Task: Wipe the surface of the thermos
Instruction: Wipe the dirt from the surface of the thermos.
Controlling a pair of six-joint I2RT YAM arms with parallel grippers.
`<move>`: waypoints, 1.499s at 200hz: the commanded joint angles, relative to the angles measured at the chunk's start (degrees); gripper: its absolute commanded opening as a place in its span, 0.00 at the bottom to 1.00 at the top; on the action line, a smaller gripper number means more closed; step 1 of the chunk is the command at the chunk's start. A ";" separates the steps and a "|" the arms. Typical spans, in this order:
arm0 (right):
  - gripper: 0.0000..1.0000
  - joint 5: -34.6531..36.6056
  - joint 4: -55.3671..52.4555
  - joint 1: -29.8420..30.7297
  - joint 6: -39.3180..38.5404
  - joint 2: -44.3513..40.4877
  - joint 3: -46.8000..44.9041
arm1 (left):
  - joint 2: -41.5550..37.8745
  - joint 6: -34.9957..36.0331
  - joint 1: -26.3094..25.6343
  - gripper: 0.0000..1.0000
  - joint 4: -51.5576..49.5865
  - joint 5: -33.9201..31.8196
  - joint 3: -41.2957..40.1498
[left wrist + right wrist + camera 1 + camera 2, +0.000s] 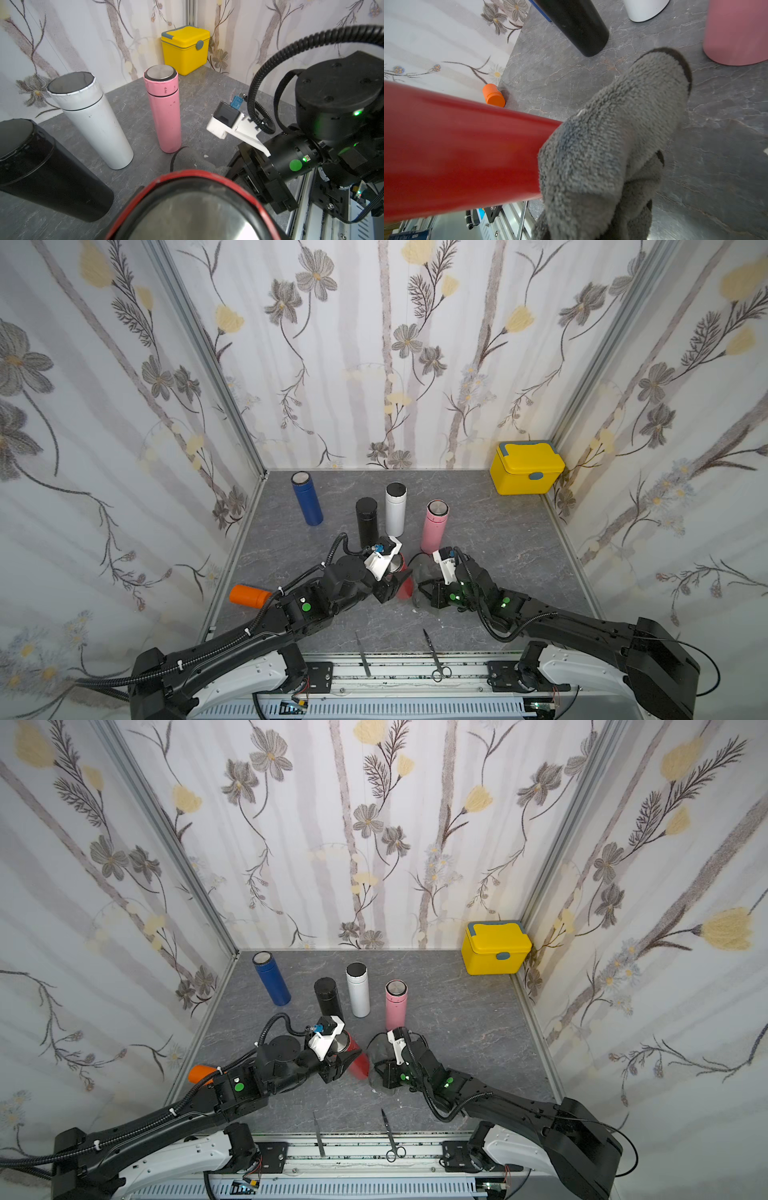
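**Figure. Red thermos gripped by the left arm, with the grey cloth at its lower end**

The table (498, 556) is read as a clock face in the top views, with 12 o'clock at the back wall and 6 o'clock at the robot's base.

(a) The red thermos (405, 587) was just toward 6 o'clock from the centre. It was tilted, with its steel cap toward 12 o'clock and its lower end blurred. Whether its base rested on the table could not be told.

(b) The left gripper (395, 589) reached in from 8 o'clock, its jaws held wide and clamped round the thermos body.

(c) The right gripper (428, 593) reached in from 4 o'clock and was closed on the grey cloth (612, 135), its fingertips buried in the pile. In the right wrist view the cloth lay over the thermos's lower end, touching the red wall.

(d) Toward 12 o'clock from the centre, the black thermos (366, 520), white thermos (395, 510) and pink thermos (434, 526) stood upright in a loose row. The blue thermos (307, 502) stood at 11 o'clock.

(e) The yellow box (527, 468) occupied the 1 o'clock corner. The orange bottle (249, 596) lay on its side at the 8 o'clock edge.

(f) At 6 o'clock, the scissors (436, 657) and a thin metal tool (363, 653) lay across the table's front edge.
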 commanded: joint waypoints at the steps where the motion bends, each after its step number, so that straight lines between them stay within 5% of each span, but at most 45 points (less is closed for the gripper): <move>1: 0.00 2.25 -0.13 -0.12 -1.79 -3.45 1.69 | -0.44 0.54 -0.08 0.00 7.94 7.94 0.78; 38: 0.00 -16.28 9.99 -9.32 1.45 -8.94 3.29 | 3.12 0.09 -0.08 0.00 4.28 20.93 4.68; 78: 0.00 -29.17 18.29 -11.17 7.98 -8.33 6.43 | 4.97 0.52 -0.08 0.00 4.95 16.27 4.70; 141: 0.00 -19.89 4.43 -10.52 4.86 -12.42 -6.44 | 4.14 0.60 -0.07 0.00 8.64 8.60 4.52; 179: 0.00 -13.85 -3.96 -10.46 1.38 -17.57 -6.22 | 4.69 0.03 -0.05 0.00 9.54 5.33 4.90; 219: 0.00 -15.46 3.72 -9.15 -1.48 -25.08 -2.09 | 6.92 -2.29 0.01 0.00 10.31 5.70 5.01; 256: 0.00 -16.66 7.09 -6.43 -3.47 -20.12 0.05 | 8.65 -6.23 0.01 0.00 11.89 2.93 5.64; 300: 0.00 -4.67 -3.99 -1.99 -3.78 -14.82 -4.21 | 8.82 -9.07 -0.03 0.00 10.49 0.40 6.68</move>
